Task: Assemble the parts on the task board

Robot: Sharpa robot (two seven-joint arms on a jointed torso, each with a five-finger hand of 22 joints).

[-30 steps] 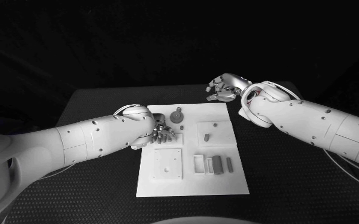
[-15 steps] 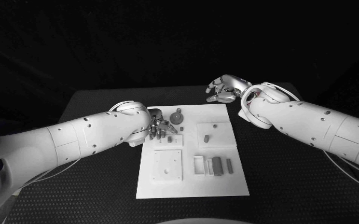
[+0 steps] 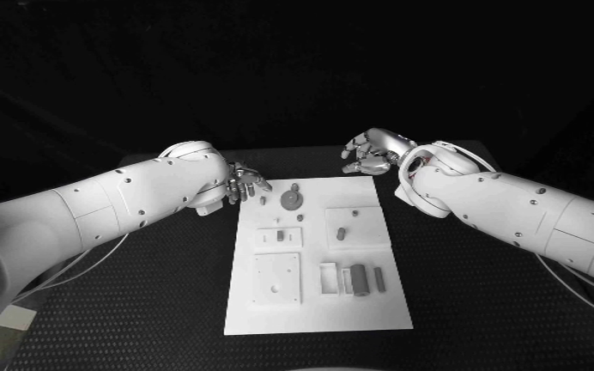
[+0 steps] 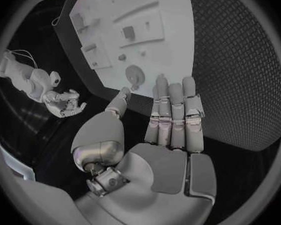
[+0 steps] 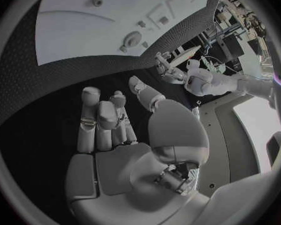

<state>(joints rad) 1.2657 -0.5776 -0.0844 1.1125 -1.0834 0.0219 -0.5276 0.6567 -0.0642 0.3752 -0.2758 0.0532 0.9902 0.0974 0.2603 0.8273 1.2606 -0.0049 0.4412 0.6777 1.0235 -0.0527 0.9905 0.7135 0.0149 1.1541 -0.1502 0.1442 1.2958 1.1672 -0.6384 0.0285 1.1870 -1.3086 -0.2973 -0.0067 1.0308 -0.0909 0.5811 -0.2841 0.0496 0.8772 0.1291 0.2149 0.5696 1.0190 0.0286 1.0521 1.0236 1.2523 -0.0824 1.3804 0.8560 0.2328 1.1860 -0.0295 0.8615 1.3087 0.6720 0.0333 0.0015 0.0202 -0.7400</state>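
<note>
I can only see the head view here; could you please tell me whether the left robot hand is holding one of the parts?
Observer: No. In the left wrist view the left robot hand has its fingers straight and its palm bare.
Operator: Thank you. And the right robot hand?
Observer: The right wrist view shows the right robot hand holding nothing, fingers loosely bent, over the black table, off the task board.
</note>
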